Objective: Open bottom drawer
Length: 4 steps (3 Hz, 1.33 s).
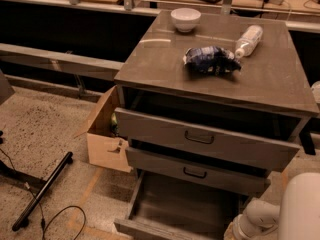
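Gripper partly out of frame, so can't tell its state. The white arm (257,219) shows. Bottom drawer (180,204) is pulled well out, just left of arm.

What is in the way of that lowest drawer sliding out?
Nothing visible. The bottom drawer already stands far out; the cardboard box sits off to its side. The gripper is partly out of view; the white arm shows, beside the drawer.

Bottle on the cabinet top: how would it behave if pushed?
Lying on its side, the bottle would probably roll easily. It looks like thin plastic, so it is likely light. The gripper is partly out of view; the arm shows, lower right.
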Each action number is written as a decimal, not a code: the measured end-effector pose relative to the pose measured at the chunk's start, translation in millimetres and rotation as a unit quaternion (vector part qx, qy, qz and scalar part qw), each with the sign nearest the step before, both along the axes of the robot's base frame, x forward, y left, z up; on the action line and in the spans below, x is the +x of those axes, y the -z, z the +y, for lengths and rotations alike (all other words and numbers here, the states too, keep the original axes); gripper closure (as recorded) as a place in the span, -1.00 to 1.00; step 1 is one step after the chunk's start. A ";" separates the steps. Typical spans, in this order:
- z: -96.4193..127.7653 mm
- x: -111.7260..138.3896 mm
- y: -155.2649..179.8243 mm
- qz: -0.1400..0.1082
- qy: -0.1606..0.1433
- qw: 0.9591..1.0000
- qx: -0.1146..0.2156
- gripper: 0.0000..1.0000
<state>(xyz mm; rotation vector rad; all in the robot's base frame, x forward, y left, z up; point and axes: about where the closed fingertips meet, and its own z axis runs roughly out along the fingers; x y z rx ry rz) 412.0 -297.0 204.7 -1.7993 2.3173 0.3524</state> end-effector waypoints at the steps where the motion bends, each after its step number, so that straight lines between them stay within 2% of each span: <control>1: -19.5 7.5 -26.5 -0.035 0.040 0.999 -0.010 1.00; 2: -44.7 8.9 -56.0 -0.055 0.069 0.996 -0.033 1.00; 3: -44.4 9.2 -57.2 -0.056 0.069 0.996 -0.033 0.66; 4: -43.4 8.1 -56.1 -0.055 0.068 0.996 -0.032 0.17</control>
